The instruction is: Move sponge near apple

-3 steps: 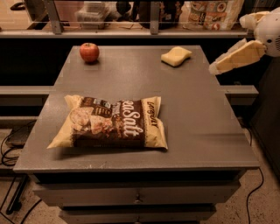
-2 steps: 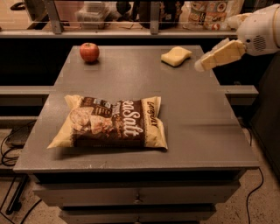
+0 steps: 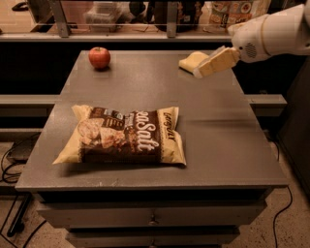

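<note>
The pale yellow sponge lies on the grey table at the far right, partly covered by my gripper. The red apple sits at the far left of the table, well apart from the sponge. My cream gripper reaches in from the right on a white arm and its tip is just in front of the sponge's right end, overlapping it in the camera view.
A large yellow-and-brown chip bag lies flat in the middle front of the table. A shelf with jars and containers runs behind the table. Cables lie on the floor at left.
My gripper and arm have moved left from the table's right edge toward the sponge and now overlap it. The sponge, apple and chip bag have not moved.
</note>
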Robot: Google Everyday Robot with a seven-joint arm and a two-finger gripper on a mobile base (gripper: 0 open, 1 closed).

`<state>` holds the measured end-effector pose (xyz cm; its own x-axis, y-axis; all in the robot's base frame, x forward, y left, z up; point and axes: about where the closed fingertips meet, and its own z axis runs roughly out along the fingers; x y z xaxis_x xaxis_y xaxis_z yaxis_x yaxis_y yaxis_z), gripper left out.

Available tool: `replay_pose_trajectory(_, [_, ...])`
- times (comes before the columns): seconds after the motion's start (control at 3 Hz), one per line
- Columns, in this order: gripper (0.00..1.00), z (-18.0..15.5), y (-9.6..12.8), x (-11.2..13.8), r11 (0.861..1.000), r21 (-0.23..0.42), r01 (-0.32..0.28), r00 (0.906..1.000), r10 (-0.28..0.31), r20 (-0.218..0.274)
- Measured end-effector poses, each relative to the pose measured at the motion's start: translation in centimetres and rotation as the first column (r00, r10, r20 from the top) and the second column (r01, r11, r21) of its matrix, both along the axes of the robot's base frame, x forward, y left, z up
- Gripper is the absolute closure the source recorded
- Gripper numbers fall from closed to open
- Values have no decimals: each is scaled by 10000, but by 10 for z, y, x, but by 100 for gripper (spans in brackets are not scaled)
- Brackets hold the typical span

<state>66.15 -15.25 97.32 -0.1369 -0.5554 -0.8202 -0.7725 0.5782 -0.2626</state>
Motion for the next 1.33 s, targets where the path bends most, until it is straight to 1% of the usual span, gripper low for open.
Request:
replay_pose_trajectory(0.33, [0, -18, 9, 30, 9998, 189, 68, 9997, -63, -226])
replay_pose_trajectory(0.67, [0, -34, 9, 59, 9989, 293, 370, 9985, -358, -409])
replay_pose_trajectory(1.0, [0, -49, 2, 84, 9963, 385, 765, 9955, -742, -582])
replay_pose_trajectory(1.33, [0, -61, 1, 103, 9945, 421, 962, 9931, -930, -719])
